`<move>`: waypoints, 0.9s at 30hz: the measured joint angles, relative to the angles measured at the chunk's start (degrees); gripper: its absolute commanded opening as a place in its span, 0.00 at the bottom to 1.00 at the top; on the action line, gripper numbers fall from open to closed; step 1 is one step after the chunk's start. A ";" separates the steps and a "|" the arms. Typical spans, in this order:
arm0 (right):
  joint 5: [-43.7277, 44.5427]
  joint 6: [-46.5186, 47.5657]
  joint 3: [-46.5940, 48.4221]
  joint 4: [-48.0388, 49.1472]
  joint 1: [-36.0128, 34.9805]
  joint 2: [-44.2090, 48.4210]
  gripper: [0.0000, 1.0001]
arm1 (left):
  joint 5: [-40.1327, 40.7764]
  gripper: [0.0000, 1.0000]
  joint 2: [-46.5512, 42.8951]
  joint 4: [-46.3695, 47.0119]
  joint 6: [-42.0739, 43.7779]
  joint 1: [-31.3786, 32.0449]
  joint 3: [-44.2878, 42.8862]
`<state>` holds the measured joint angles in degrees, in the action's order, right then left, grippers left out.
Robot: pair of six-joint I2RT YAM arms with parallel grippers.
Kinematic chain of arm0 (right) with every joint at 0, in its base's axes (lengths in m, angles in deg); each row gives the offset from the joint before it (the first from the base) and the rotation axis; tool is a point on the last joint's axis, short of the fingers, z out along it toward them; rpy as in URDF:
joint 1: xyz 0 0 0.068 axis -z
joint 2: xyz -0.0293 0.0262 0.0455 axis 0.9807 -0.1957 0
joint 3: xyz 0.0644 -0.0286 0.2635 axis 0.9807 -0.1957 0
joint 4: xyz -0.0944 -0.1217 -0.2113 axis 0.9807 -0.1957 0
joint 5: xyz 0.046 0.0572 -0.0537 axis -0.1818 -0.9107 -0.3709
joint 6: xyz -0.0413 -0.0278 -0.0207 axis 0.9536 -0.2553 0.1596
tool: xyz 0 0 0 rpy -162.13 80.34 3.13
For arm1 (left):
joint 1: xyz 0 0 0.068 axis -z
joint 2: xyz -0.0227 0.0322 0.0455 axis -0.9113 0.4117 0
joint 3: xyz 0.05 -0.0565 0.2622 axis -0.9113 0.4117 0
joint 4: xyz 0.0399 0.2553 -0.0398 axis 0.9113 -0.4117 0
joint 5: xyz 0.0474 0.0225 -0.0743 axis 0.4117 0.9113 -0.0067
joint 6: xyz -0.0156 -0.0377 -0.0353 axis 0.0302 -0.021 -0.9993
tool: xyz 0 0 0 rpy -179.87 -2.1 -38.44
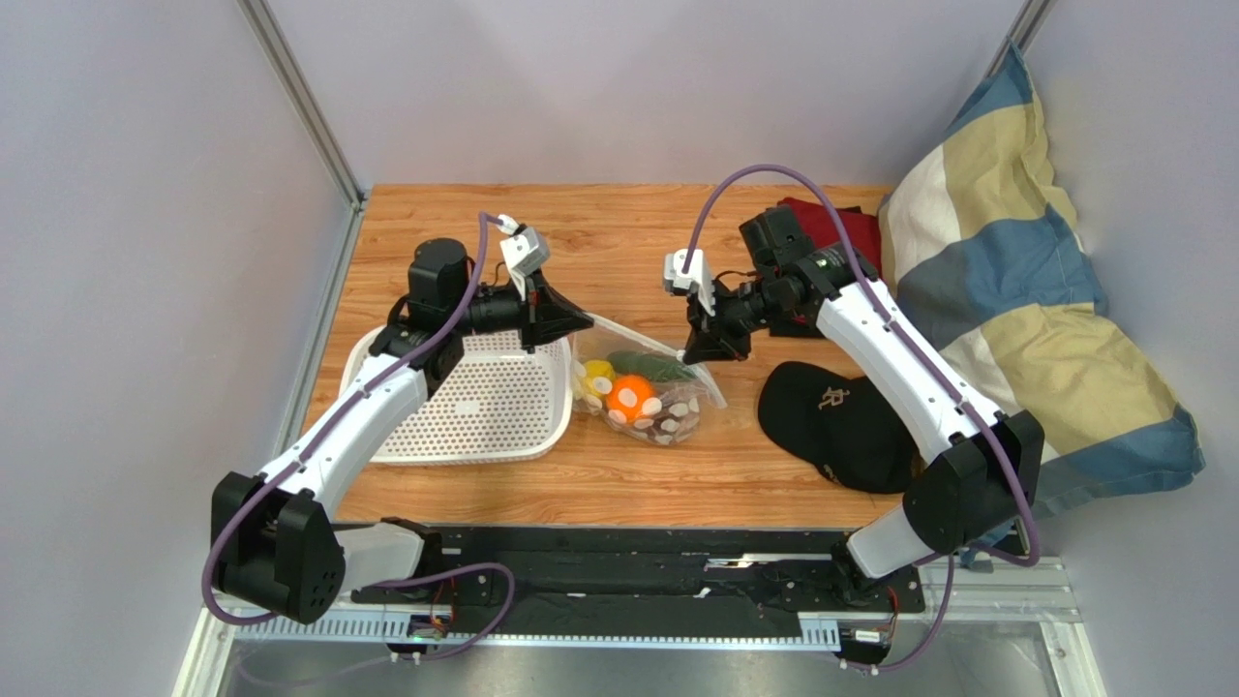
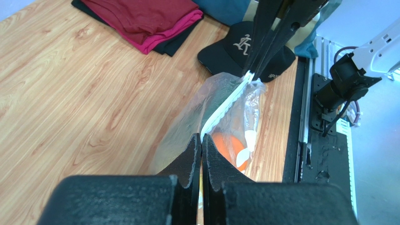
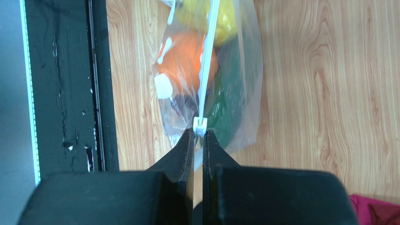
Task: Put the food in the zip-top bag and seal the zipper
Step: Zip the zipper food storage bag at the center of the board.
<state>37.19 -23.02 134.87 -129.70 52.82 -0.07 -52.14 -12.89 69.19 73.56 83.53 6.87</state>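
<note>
Looking down on a wood-grain desk [image 1: 611, 494] boxed in by pale grey walls. Slumped at the right of the frame against the wall, a big blue, cream and yellow pillow [image 1: 1018, 320]. At centre left, a white perforated basket [image 1: 480, 414]; lower right of centre, a black cap [image 1: 836, 421]; upper right, folded red clothes [image 1: 858, 225], partly hidden behind the right arm. Between basket and cap, resting on the desk, the zip-top bag [image 1: 676, 421]: clear, crinkly, packed with an orange [image 1: 631, 395], a yellow lemon [image 1: 594, 381] and a green cucumber [image 1: 640, 363]; something dark lower down, too blurred to name. Stretched taut along the top, the zipper [image 2: 225, 108], a thin white strip. Pinched narrow on its end nearest the basket, the left gripper [image 2: 201, 140]; clamped on the small white slider tab, short of the opposite end, the right gripper [image 3: 198, 136].
</note>
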 measured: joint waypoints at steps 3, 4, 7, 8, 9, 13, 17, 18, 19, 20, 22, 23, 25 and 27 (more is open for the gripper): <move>0.63 2.05 -0.61 -2.49 1.40 0.96 0.00 | 0.13 0.00 0.00 0.37 -0.55 -0.37 0.00; 0.79 2.80 -0.87 -3.34 1.95 1.40 0.00 | 0.11 0.00 0.00 0.42 -0.66 -0.37 0.00; 1.81 4.92 -1.97 -6.23 3.82 2.97 0.00 | 0.17 0.00 0.00 0.66 -0.90 -0.46 0.00; 2.16 5.33 -2.27 -6.95 4.26 3.30 0.00 | 0.28 0.00 0.00 0.79 -0.92 -0.68 0.00; 2.56 5.95 -2.73 -8.07 4.98 3.67 0.00 | 0.39 0.00 0.00 0.85 -0.94 -0.92 0.00; 4.09 8.15 -4.09 -11.34 7.72 4.79 0.00 | 0.55 0.00 0.00 0.94 -1.11 -1.70 0.00; 5.84 10.32 -4.13 -13.03 10.03 5.66 0.00 | 0.61 0.00 0.02 0.98 -1.11 -2.21 0.00; 6.23 10.80 -4.13 -13.27 10.49 5.86 0.00 | 0.61 0.00 0.04 1.01 -1.11 -2.29 0.00; 6.56 11.37 -4.13 -13.46 11.04 6.05 0.00 | 0.57 0.00 0.11 1.03 -1.11 -2.40 0.00; 6.62 11.85 -4.13 -13.53 11.54 6.14 0.00 | 0.42 0.00 0.15 1.01 -1.11 -2.45 0.00; 6.91 12.70 -4.07 -13.57 12.48 6.21 0.00 | 0.04 0.00 0.33 0.96 -1.07 -2.45 0.00; 6.99 13.07 -4.07 -13.57 12.98 6.21 0.00 | -0.20 0.00 0.37 0.96 -1.03 -2.45 -0.02; 6.95 13.53 -3.91 -13.57 13.97 6.21 0.00 | -0.94 0.00 0.66 0.90 -1.03 -2.45 -0.02; 6.97 13.49 -3.45 -13.60 14.27 6.21 0.00 | -1.22 0.00 0.94 0.70 -1.01 -2.45 -0.09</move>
<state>44.16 -9.54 131.42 -143.29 67.10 6.13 -53.37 -11.95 69.89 72.56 81.08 6.78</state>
